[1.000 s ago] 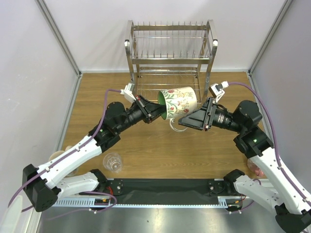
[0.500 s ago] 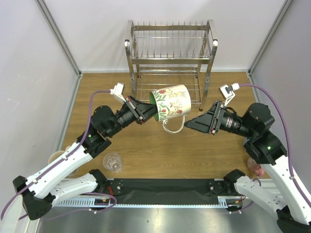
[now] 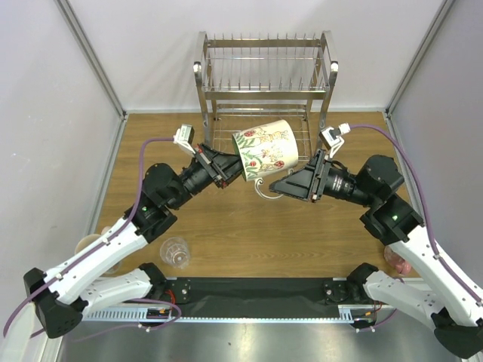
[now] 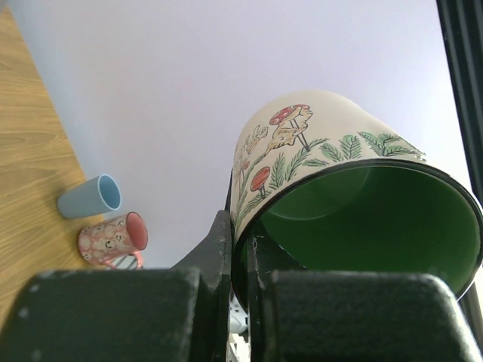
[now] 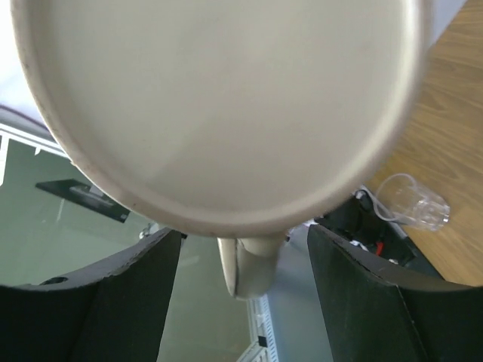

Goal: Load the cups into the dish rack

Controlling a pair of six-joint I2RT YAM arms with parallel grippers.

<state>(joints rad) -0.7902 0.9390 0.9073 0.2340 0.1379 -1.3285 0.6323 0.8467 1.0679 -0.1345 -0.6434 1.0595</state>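
The cream mug with green inside (image 3: 266,148) hangs tilted in the air in front of the dish rack (image 3: 264,75). My left gripper (image 3: 234,164) is shut on its rim, one finger inside and one outside, as the left wrist view shows (image 4: 240,241). My right gripper (image 3: 276,186) is open with its fingers on either side of the mug's handle (image 5: 249,264), apart from it; the mug's base (image 5: 219,98) fills that view. The glass tumbler (image 3: 175,251) stands near the left base. The pink mug (image 3: 396,260) and the taller cream mug (image 3: 89,245) are partly hidden by the arms.
The light blue cup (image 4: 90,196) and the pink mug (image 4: 113,240) lie side by side in the left wrist view. The tumbler also shows in the right wrist view (image 5: 411,202). Grey walls close in the wooden table (image 3: 226,226) on three sides.
My right gripper drew back, then came in again to the mug's handle, still open. My left gripper lifted the mug slightly toward the rack.
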